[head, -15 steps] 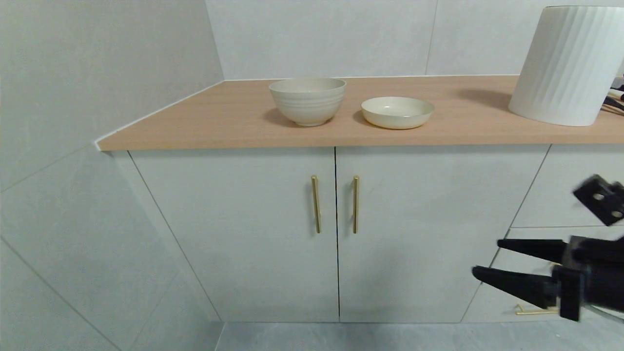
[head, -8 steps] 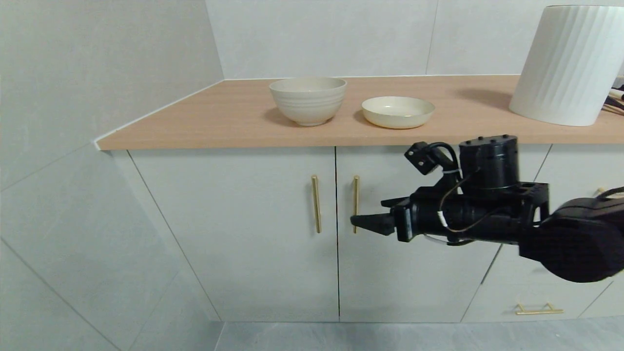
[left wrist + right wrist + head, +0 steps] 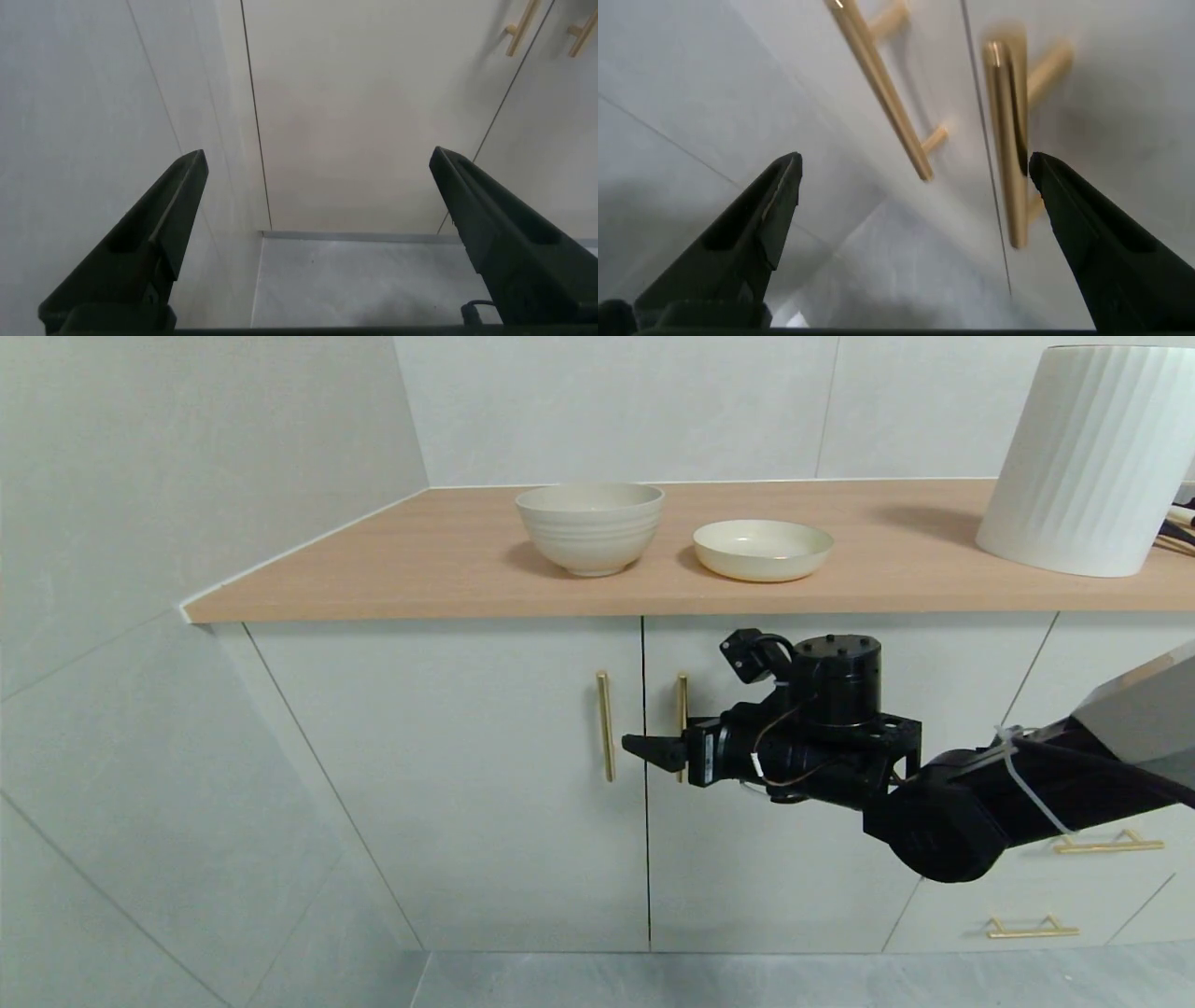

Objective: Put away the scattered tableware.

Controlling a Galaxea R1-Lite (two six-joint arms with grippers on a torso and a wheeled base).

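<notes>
Tableware sits up on the wooden surface (image 3: pixel 448 569): a deep bowl (image 3: pixel 589 527) on the left and a shallow dish (image 3: pixel 762 549) just beside it on the right, both above the closed cupboard (image 3: pixel 448 803). The right hand (image 3: pixel 644 749) is well below them, level with the middle of the door handles and pointing left across the right door (image 3: pixel 794 877). Its fingers are spread wide and hold nothing. The right door's handle (image 3: pixel 681 726) stands upright, its long axis vertical. The fingertips cross in front of it to the seam between the doors; I cannot tell whether they touch. The left door's handle (image 3: pixel 605 726) lies just beyond. The left hand (image 3: pixel 318 163) hangs low, facing the cupboard front, equally wide open and empty. The right one is therefore nearer, and opening a door looks like the step in hand.
</notes>
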